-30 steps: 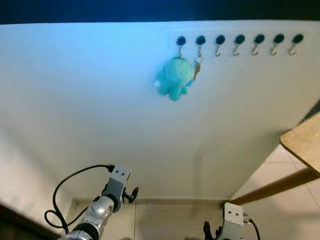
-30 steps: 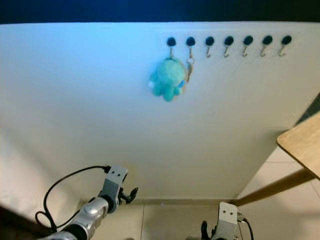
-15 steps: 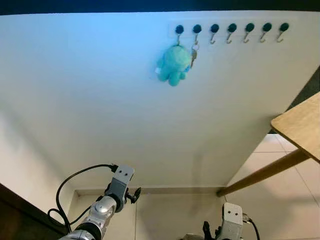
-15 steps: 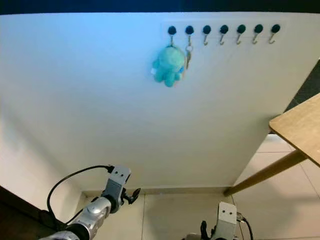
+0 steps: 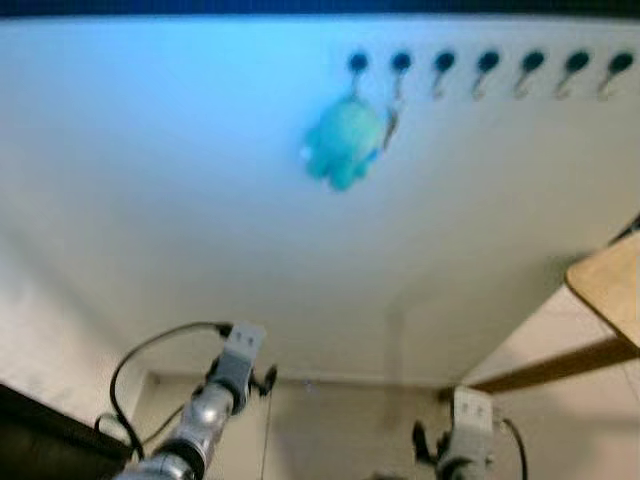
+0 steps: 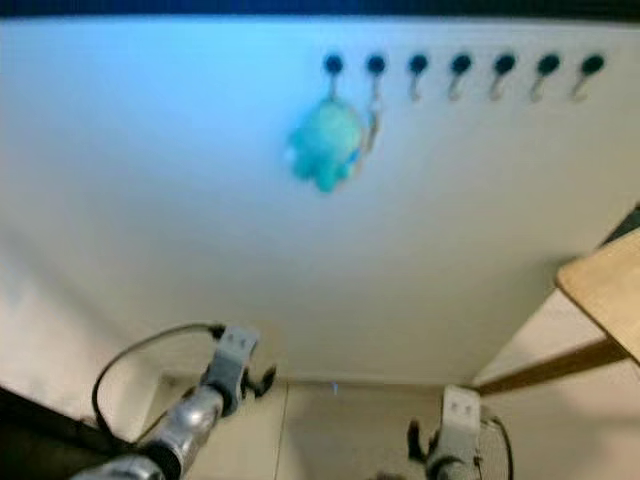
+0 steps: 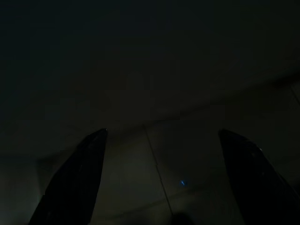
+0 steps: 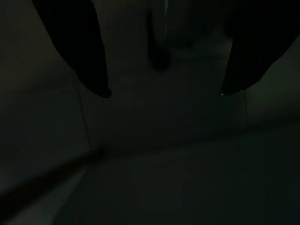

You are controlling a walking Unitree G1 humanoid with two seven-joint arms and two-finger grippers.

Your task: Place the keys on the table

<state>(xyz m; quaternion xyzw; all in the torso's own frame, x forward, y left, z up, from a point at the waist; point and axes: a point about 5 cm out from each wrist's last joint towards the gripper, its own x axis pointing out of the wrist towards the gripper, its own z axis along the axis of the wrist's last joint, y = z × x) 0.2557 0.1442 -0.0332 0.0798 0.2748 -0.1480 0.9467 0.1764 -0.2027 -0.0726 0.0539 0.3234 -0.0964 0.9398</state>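
On the wall ahead, the keys (image 5: pixel 391 122) hang from the second hook of a hook rail (image 5: pixel 486 64), touching a teal plush keychain (image 5: pixel 343 142) that hangs beside them from the first hook. The head views are blurred, so fine detail of the key ring cannot be read. The wooden desk (image 5: pixel 608 292) stands well apart, low at the robot's right, with one corner in view.

Both arms hang low near the floor (image 6: pixel 330 425). The left tool (image 7: pixel 159 180) is released, fingers spread, holding nothing. The right tool (image 8: pixel 164 89) is likewise released and empty.

Recommended procedure: close on the wall until the image steadies, then raise one tool to the keys. Grip at the ring or the keys, lift upward to clear the hook tip before drawing away, and avoid snagging the neighbouring hooks.
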